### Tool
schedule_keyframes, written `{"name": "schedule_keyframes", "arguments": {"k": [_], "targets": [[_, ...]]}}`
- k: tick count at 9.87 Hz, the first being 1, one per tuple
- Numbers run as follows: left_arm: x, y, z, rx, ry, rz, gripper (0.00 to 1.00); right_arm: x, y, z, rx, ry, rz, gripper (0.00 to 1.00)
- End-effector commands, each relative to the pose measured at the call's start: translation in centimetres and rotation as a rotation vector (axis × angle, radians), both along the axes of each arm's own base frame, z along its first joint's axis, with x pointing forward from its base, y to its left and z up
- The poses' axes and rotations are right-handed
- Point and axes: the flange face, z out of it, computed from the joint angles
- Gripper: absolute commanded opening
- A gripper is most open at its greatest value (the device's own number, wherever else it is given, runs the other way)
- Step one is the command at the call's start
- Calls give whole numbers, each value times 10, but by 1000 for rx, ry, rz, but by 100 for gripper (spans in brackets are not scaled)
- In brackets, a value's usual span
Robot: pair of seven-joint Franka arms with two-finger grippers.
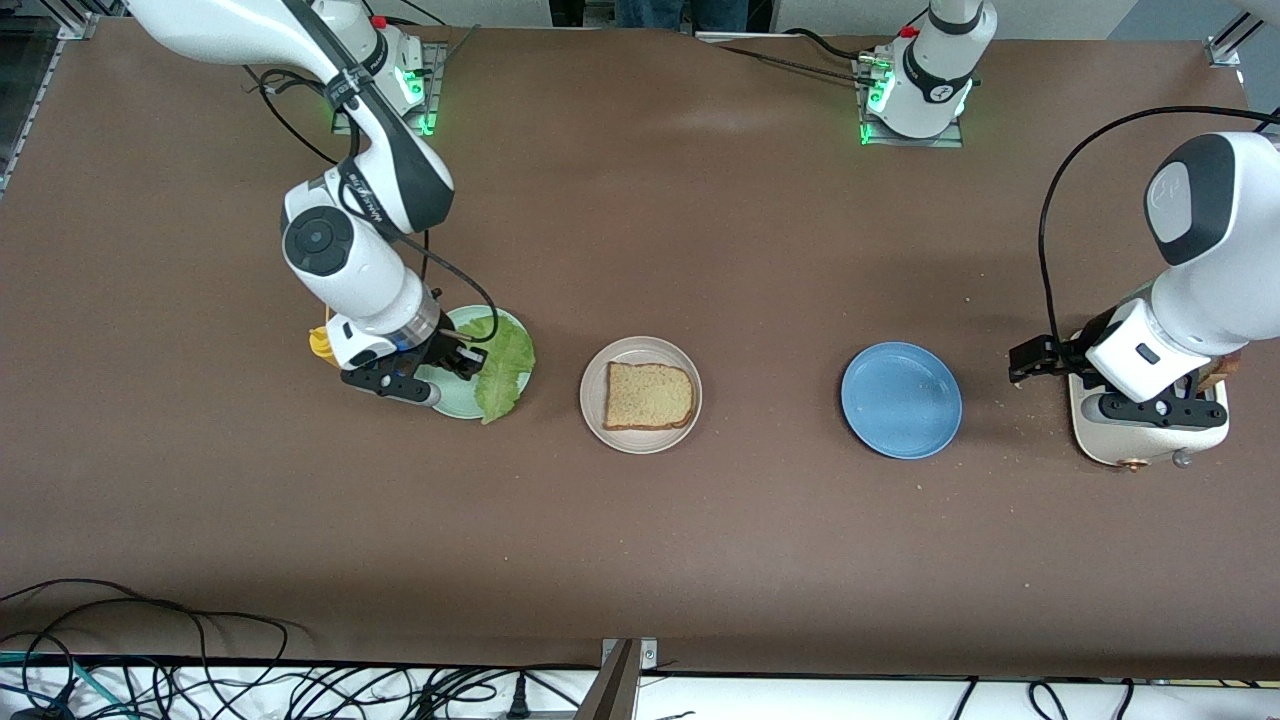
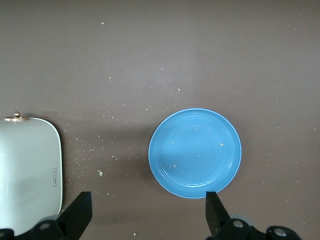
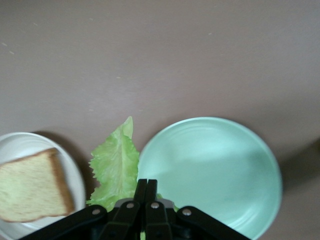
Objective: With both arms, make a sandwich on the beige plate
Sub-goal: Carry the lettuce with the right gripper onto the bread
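One tan bread slice (image 1: 648,396) lies on the beige plate (image 1: 592,396) at mid-table; both also show in the right wrist view, the slice (image 3: 27,187) on the plate (image 3: 12,142). The green lettuce leaf (image 1: 505,368) hangs over the mint green plate's (image 1: 452,398) edge toward the beige plate. My right gripper (image 1: 462,358) is well above the mint plate (image 3: 210,170), shut on the leaf's (image 3: 117,165) end, fingers pressed together (image 3: 148,184). My left gripper (image 1: 1035,362) is open and empty over bare table between the blue plate and the toaster (image 2: 147,205). A second slice is not clearly visible.
The empty blue plate (image 1: 901,400) (image 2: 195,152) sits toward the left arm's end. A cream toaster (image 1: 1140,445) (image 2: 27,170) stands under the left arm, with something brown (image 1: 1226,368) at its top. A yellow object (image 1: 322,343) lies beside the mint plate. Crumbs dot the table.
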Motion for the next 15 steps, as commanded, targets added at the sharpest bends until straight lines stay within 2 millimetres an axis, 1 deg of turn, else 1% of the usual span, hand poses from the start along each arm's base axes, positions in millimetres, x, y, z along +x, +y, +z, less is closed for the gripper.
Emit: {"name": "schedule_keyframes", "arguments": {"k": [1, 2, 3, 4, 5, 6, 7, 10, 11, 12, 13, 14, 15], "targets": [[-1, 2, 2, 34, -2, -13, 100, 8, 48, 6, 29, -1, -100, 0], [-1, 2, 2, 34, -2, -13, 100, 13, 65, 3, 22, -19, -149, 0], [-1, 2, 2, 34, -2, -13, 100, 16, 94, -4, 10, -26, -191, 0], [-1, 2, 2, 34, -2, -13, 100, 24, 115, -8, -40, -25, -233, 0], [-1, 2, 2, 34, -2, -13, 100, 31, 135, -12, -73, -22, -262, 0], [-1, 2, 2, 34, -2, -13, 100, 31, 147, -18, -75, -24, -275, 0], [-1, 2, 2, 34, -2, -13, 100, 26, 157, -31, -72, -15, -306, 0], [-1, 2, 2, 34, -2, -13, 100, 18, 187, -55, -49, -3, -309, 0], [-1, 2, 2, 34, -2, -13, 100, 14, 197, -58, -31, -12, -296, 0], [-1, 2, 2, 34, -2, -13, 100, 14, 198, -61, -24, -14, -298, 0], [-1, 2, 2, 34, -2, -13, 100, 10, 204, -62, -25, -13, -289, 0], [-1, 2, 1, 33, -1, -13, 100, 6, 208, -68, -25, -4, -301, 0], [-1, 2, 1, 33, -1, -13, 100, 5, 213, -67, -12, -10, -311, 0]]}}
